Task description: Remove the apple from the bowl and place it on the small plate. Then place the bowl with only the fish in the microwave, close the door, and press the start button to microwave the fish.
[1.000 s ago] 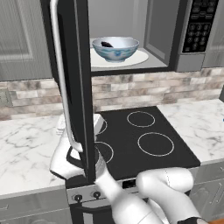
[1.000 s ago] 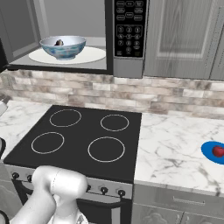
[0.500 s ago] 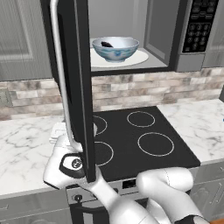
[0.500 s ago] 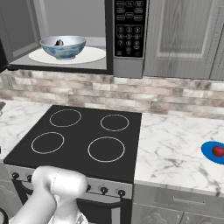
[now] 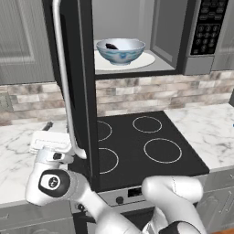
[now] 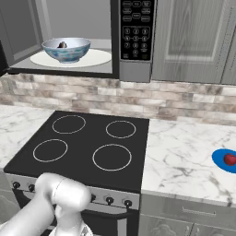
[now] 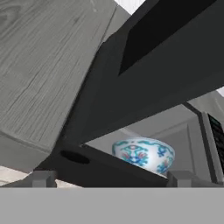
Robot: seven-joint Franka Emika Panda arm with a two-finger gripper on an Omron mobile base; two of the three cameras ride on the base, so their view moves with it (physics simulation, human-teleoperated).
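Note:
The microwave (image 5: 137,36) stands open, its black door (image 5: 82,91) swung out edge-on with the silver bar handle (image 5: 61,77) facing left. Inside it, the patterned bowl (image 5: 120,49) (image 6: 67,50) (image 7: 144,154) sits on the white turntable, and the dark fish (image 5: 111,45) (image 6: 62,44) pokes above its rim. Far right on the counter, the red apple (image 6: 229,159) lies on the blue small plate (image 6: 220,161). My gripper (image 5: 49,132) (image 7: 111,179) is low and left of the door, beside the handle's lower end. It looks up under the door, open and holding nothing.
A black cooktop (image 6: 87,147) with several rings lies under the microwave, with marble counter (image 6: 184,161) on both sides. The keypad panel (image 6: 136,30) is right of the cavity. Grey cabinets (image 6: 193,41) flank the microwave. The open door overhangs the cooktop's left part.
My hand and wrist have swung left and lower, out from against the door's lower edge to the handle side. The door, bowl and apple look unmoved.

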